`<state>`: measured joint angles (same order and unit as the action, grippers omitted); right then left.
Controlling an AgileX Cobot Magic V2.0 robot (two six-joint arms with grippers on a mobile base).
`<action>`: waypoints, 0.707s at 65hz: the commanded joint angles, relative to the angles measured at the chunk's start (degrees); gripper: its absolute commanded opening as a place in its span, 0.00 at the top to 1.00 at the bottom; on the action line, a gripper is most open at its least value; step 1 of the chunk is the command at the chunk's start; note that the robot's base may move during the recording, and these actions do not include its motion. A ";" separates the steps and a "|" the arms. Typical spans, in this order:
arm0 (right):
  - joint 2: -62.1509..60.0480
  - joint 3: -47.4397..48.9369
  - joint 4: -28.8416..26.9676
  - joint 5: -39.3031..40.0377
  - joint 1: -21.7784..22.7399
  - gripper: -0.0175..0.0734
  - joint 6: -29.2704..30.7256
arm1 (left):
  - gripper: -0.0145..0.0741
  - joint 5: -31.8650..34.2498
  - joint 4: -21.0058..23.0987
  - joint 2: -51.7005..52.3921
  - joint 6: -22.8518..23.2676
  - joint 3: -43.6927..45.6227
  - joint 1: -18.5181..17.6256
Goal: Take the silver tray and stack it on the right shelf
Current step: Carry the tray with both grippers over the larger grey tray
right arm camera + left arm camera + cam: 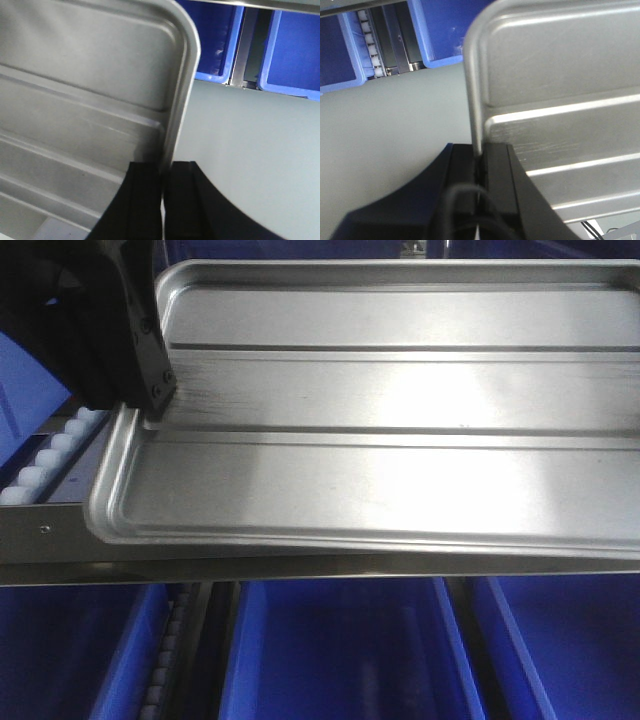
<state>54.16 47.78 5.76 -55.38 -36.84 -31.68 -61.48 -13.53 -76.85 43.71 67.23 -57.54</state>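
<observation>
Light appears to come from above, even and fairly bright. In the front view a broad white glare spreads over the silver tray (400, 390), strongest right of centre, washing out its brushed grain. The left gripper (152, 410) at far left is an almost featureless black mass, and the blue bins (330, 650) below sit in deep shade. Both wrist views are soft. The right gripper (163, 172), near the lens, is blurred, and the grey surface (250, 150) shows no hard shadows.

text: none legible | labels: none | numbers: none
</observation>
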 commanded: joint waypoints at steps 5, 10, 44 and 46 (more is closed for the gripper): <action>-0.82 1.55 3.11 2.08 0.15 0.75 1.47 | 0.94 -2.36 -2.63 1.67 -1.49 1.57 -0.39; -0.82 1.55 3.11 2.08 0.15 0.75 1.47 | 0.94 -2.36 -2.63 1.67 -1.49 1.57 -0.39; -0.82 1.55 3.11 2.08 0.15 0.75 1.47 | 0.94 -2.36 -2.63 1.67 -1.49 1.57 -0.39; -0.82 1.55 3.11 2.08 0.15 0.75 1.47 | 0.94 -2.36 -2.63 1.67 -1.49 1.57 -0.39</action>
<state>54.16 47.78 5.76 -55.38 -36.84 -31.64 -61.48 -13.53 -76.85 43.71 67.23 -57.54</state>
